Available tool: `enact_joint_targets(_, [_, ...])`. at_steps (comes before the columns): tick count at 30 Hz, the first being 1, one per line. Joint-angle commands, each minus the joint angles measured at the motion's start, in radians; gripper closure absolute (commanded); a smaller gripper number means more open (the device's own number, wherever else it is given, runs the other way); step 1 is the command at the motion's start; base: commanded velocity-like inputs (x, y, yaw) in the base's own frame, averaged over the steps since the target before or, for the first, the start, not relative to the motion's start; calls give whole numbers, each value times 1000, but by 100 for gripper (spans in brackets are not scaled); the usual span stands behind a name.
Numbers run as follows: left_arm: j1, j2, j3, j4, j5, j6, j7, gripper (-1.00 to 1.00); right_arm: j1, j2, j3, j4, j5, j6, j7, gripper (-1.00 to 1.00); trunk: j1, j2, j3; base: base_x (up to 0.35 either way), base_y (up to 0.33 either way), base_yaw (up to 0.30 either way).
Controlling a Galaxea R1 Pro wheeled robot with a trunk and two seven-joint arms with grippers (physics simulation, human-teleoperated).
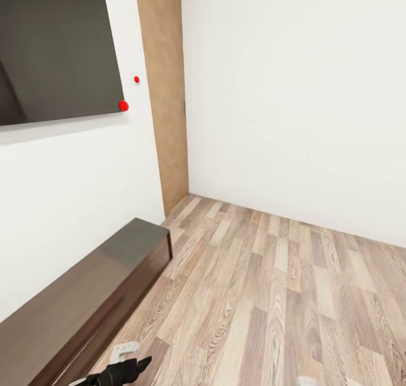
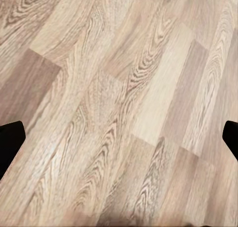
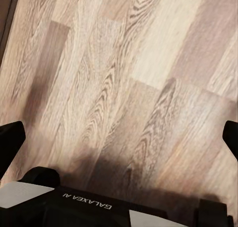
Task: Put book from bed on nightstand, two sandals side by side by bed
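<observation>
Head view, left to right: dark wall panel (image 1: 53,48), long plain dark-brown floor cabinet (image 1: 84,296), wood-plank floor (image 1: 270,296), white corner walls. Left claw (image 1: 127,369) low at frame edge, spread and empty per the left wrist view; right claw (image 3: 119,132) likewise spread over floor. Book, bed, nightstand, sandals not located. Judged step: transit/search. Next: turn base to find the bed.
</observation>
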Motion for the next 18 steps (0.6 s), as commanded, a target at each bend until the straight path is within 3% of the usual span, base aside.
enact_joint_targets(1, [-1, 0, 8, 0, -8, -1, -5, -100, 0, 0, -9, -1, 8, 6, 5, -100, 1, 0, -1, 280, 0, -157])
enact_joint_targets(18, [-1, 0, 8, 0, -8, -2, -5, -100, 0, 0, -9, -1, 9, 6, 6, -100, 1, 0, -1, 38, 0, -195])
